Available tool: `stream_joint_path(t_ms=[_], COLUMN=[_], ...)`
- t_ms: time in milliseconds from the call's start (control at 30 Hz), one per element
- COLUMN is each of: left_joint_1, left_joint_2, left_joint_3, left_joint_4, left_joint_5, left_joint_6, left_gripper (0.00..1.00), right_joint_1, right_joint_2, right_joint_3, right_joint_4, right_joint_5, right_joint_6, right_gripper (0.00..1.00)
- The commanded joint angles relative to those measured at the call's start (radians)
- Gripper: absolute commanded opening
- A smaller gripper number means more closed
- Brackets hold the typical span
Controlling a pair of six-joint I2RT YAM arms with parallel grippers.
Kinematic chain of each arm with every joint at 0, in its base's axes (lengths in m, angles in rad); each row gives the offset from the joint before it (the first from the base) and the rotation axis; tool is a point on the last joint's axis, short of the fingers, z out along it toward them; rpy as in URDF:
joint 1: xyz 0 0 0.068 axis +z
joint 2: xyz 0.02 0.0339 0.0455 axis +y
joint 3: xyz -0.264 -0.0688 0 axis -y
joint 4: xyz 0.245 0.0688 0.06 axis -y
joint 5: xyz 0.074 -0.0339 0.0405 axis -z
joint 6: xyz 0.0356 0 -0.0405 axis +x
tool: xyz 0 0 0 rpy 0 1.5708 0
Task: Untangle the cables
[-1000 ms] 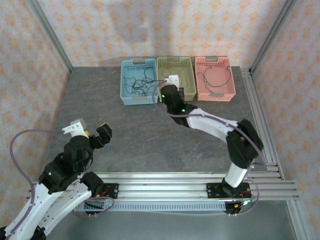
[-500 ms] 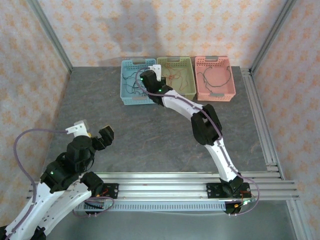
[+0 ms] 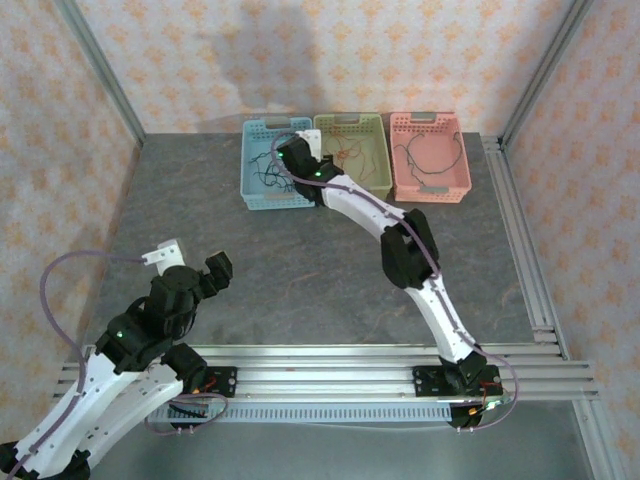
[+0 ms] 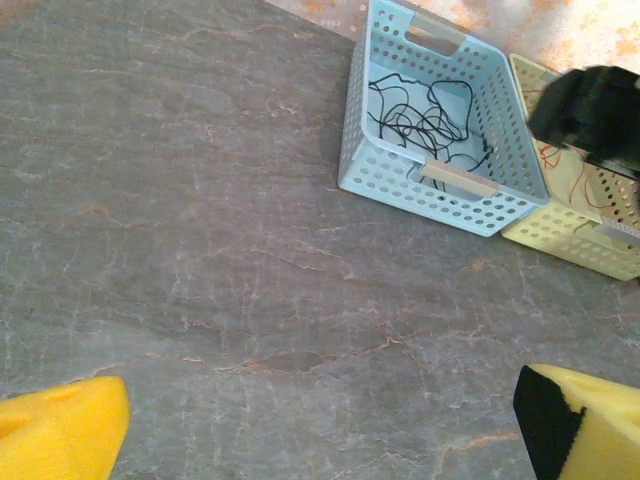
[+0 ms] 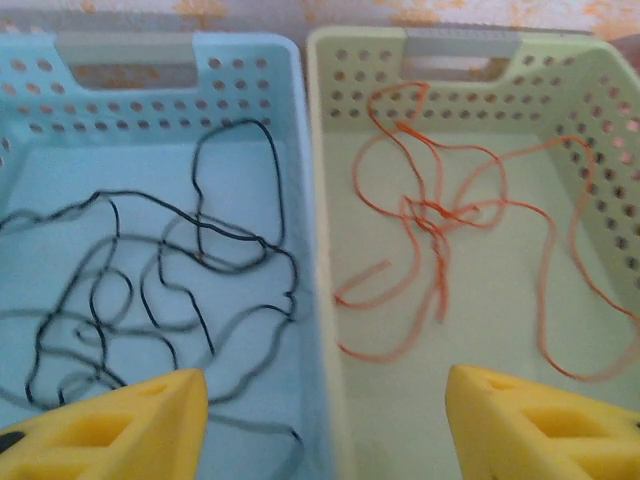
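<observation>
Top external view gives me three perforated plastic baskets in a row at the far edge of the grey, stone-veined table (image 3: 260, 250): a light blue basket (image 3: 247, 172), a pale green basket (image 3: 384, 165) touching it, and a pink basket (image 3: 462, 178) just beside that. My right arm (image 3: 400, 240) stretches long across the table to the seam between the blue and green baskets. From its wrist camera, the right gripper (image 5: 325, 425) hangs above that shared wall with its jaws spread wide and nothing between them, and its foam-like yellow fingertips (image 5: 110, 425) are wedge-shaped with hollow cut-outs. To their left, thin black cables (image 5: 150, 290) lie in loose, overlapping loops on the smooth blue floor. To the right, a red-orange cable (image 5: 440, 220) curls on the green floor, its strands crossing in a small knot near the middle. In the pink basket a dark cable (image 3: 430, 150) forms one open loop; I cannot make out its colour. My left arm sits folded near its base, well apart from the baskets. The left gripper (image 4: 320, 430) is also wide open and empty above bare table, one yellow pad at each lower corner of its wrist view, the right pad showing a black face. The same view shows the blue basket's round-holed walls and slotted handle.
</observation>
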Motion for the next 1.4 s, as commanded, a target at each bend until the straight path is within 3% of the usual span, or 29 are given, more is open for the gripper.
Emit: stream_joint_path(t_ms=[0, 167, 333, 467, 567, 633, 733, 833, 933, 1000, 1100, 1233, 1300, 1333, 1367], left_joint_1=[0.006, 0.007, 0.011, 0.035, 0.124, 0.208, 0.313, 0.382, 0.413, 0.432, 0.439, 0.45, 0.48, 0.507, 0.527], left_joint_2=[-0.01, -0.041, -0.025, 0.005, 0.076, 0.13, 0.261, 0.441, 0.596, 0.695, 0.808, 0.995, 1.069, 1.054, 1.062], left_joint_3=[-0.036, -0.137, -0.299, -0.449, -0.492, -0.523, -0.542, -0.506, -0.472, -0.42, -0.389, -0.325, -0.262, -0.237, -0.237], left_joint_4=[0.056, 0.244, 0.604, 0.883, 0.956, 1.034, 1.157, 1.262, 1.392, 1.419, 1.522, 1.593, 1.556, 1.466, 1.491], left_joint_5=[-0.089, -0.233, -0.416, -0.398, -0.344, -0.248, -0.133, -0.066, -0.009, 0.052, 0.109, 0.193, 0.21, 0.25, 0.276], left_joint_6=[0.006, 0.122, 0.422, 0.648, 0.643, 0.629, 0.611, 0.611, 0.638, 0.656, 0.691, 0.731, 0.705, 0.678, 0.669], left_gripper=[1.0, 1.0, 1.0, 1.0, 1.0, 1.0, 1.0, 1.0, 1.0, 1.0, 1.0, 1.0, 0.98, 0.98, 0.98], right_joint_1=[0.018, 0.017, -0.014, -0.105, -0.211, -0.28, -0.387, -0.49, -0.536, -0.533, -0.548, -0.561, -0.606, -0.629, -0.653], right_joint_2=[-0.288, -0.715, -1.106, -1.366, -1.514, -1.555, -1.531, -1.412, -1.172, -0.987, -0.738, -0.758, -0.765, -0.779, -0.796], right_joint_3=[-0.203, -0.785, -1.326, -1.604, -1.708, -1.77, -1.87, -1.947, -1.992, -2.0, -1.961, -1.868, -1.768, -1.724, -1.729], right_joint_4=[0.127, 0.421, 0.676, 0.71, 0.64, 0.668, 0.821, 1.047, 1.4, 1.646, 1.81, 1.606, 1.407, 1.291, 1.272], right_joint_5=[-0.028, -0.097, -0.009, 0.091, 0.133, 0.127, 0.072, -0.054, -0.05, -0.105, -0.118, -0.113, -0.097, -0.128, -0.174], right_joint_6=[-0.02, -0.079, -0.197, -0.233, -0.212, -0.221, -0.262, -0.188, -0.18, -0.288, -0.286, -0.274, -0.206, -0.18, -0.165], right_gripper=[0.64, 0.65, 0.67, 0.67, 0.68, 0.68, 0.69, 0.67, 0.68, 0.68, 0.69, 0.71, 0.78, 0.79, 0.8])
